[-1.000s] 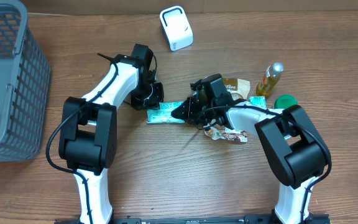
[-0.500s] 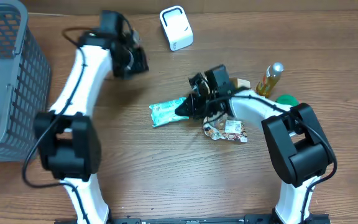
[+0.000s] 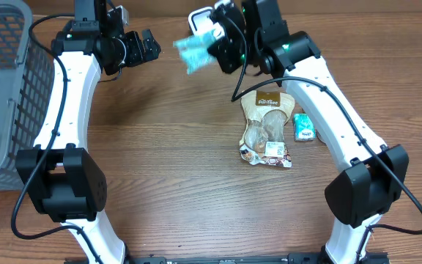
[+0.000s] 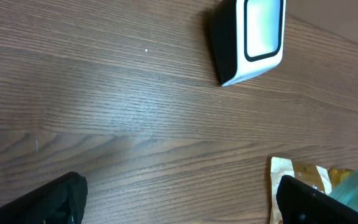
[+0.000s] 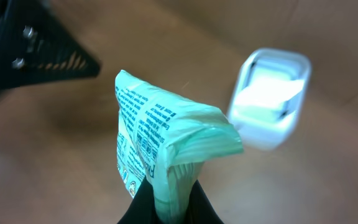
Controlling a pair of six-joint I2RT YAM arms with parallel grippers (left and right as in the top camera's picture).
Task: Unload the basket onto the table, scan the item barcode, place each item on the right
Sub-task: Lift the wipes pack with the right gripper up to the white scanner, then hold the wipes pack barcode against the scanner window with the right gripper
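The right fingers [image 5: 137, 214] were clamped on one crimped end of a mint-green packet [image 3: 194, 50], holding it aloft over the far edge of the worktop [image 3: 182, 191], just beside the white barcode scanner [image 4: 252, 36] that stood there. Across from them, the left fingers [image 4: 48, 199] were spread wide and held nothing, hovering above the same far edge between the packet and the grey basket [image 3: 6, 110] at the far left corner.

Seen from the right wrist, the packet was a thin film pouch in pale green with a lighter panel of small dark print down one face. Its top was bunched and folded where the film had buckled. No barcode could be made out on the side shown, and from overhead the packet was only a blur.

It looked light and soft, likely to crinkle, flop and twist rather than hold flat, and its glossy skin appeared slippery. The flat end seal, where it was pinched, seemed the surest place to grip, leaving both faces free to turn toward the scanner's window.

A brown snack pouch [image 3: 264, 110] and a small teal packet [image 3: 304, 127] lay toward the right of the worktop, well apart from the scanner.
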